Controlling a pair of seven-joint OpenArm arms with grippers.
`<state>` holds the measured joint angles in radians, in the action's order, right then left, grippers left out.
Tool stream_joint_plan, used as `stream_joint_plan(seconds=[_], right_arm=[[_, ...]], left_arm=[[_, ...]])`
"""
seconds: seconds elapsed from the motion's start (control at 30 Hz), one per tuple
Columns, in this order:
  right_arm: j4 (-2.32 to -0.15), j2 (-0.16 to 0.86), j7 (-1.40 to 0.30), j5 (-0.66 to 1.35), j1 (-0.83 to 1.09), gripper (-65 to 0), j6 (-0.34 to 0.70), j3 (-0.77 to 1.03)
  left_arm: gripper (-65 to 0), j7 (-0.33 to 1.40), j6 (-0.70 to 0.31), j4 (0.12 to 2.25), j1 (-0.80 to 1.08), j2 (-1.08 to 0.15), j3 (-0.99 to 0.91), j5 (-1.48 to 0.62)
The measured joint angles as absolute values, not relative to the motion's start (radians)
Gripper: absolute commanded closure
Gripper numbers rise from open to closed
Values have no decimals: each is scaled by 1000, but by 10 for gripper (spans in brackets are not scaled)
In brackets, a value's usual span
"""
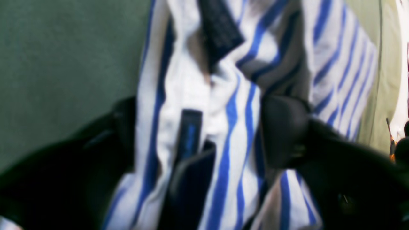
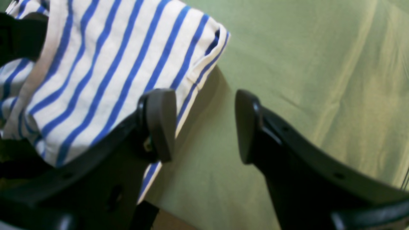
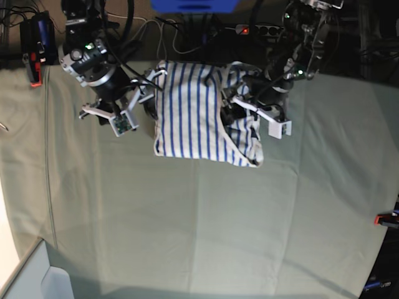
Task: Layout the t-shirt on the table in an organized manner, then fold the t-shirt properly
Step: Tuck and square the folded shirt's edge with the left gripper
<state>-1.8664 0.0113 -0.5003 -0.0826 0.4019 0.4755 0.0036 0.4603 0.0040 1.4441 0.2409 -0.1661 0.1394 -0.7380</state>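
Observation:
The white t-shirt [image 3: 193,112] with thin blue stripes lies bunched at the far middle of the table [image 3: 187,218]. In the base view my right gripper [image 3: 149,99] sits at the shirt's left edge. In the right wrist view that gripper [image 2: 204,126] stands open over the table [image 2: 303,64], and the t-shirt's [image 2: 105,70] hem runs just beside the left pad. My left gripper [image 3: 237,106] is on the shirt's rumpled right part. In the blurred left wrist view its jaws [image 1: 204,131] stand wide apart with t-shirt [image 1: 230,127] folds and a dark blue tag [image 1: 190,134] between them.
Red clamps sit at the table's right edge [image 3: 386,218] and far left corner [image 3: 34,75]. Cables and a power strip [image 3: 249,29] lie behind the table. A pale bin [image 3: 37,280] stands at the near left corner.

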Motion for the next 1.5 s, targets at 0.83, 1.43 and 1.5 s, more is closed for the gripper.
stream_joint_plan(seconds=[0.83,1.43,1.5], right_arm=[[-1866,0,-497,-82,371,-303,476,83],[-1866,-25,-500,-90,363,-303,475,242],[-1866,-25,-501,-90,363,-303,475,242]], left_arm=[[0,620,-285,928,-616,-183,986,-669],[0,486,-502,713,-611,86,806,42],[0,496,-501,711,-609,80,755,39]])
